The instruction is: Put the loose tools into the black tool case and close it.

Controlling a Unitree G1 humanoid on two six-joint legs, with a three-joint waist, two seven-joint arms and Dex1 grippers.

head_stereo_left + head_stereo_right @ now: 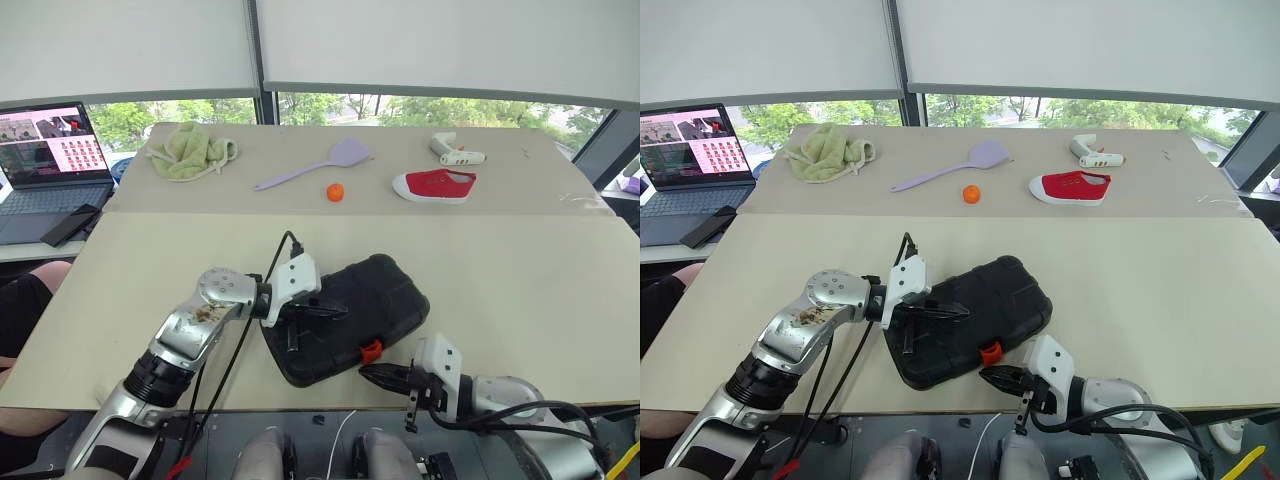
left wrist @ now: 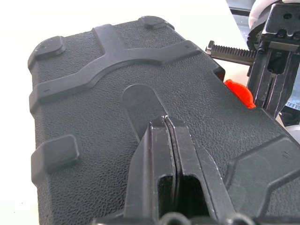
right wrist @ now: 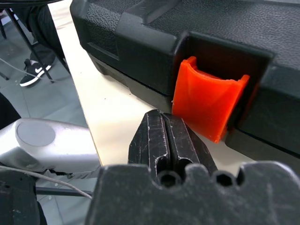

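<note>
step: shutting the black tool case (image 1: 345,317), lid down, near front table (image 1: 520,290) edge | left gripper (image 1: 325,312) pressed together, resting on lid | right gripper (image 3: 167,136) pressed together, just beside orange latch (image 3: 207,97), sticking out | next: I think push latch flat to click

Black tool case (image 1: 975,318) lies closed near the front edge of the beige table (image 1: 1160,290), skewed, orange latch (image 1: 990,352) on its near side. Left gripper (image 1: 958,311), fingers together, is over the lid's left part. Right gripper (image 1: 990,377), fingers together, tips just below the latch at the table edge. Far side of the table: green cloth (image 1: 827,151), lilac spatula (image 1: 952,167), small orange ball (image 1: 971,194), red shoe (image 1: 1072,186), white tool (image 1: 1093,152). Open laptop (image 1: 688,165) with a dark phone (image 1: 708,227) beside it on the far left.
</note>
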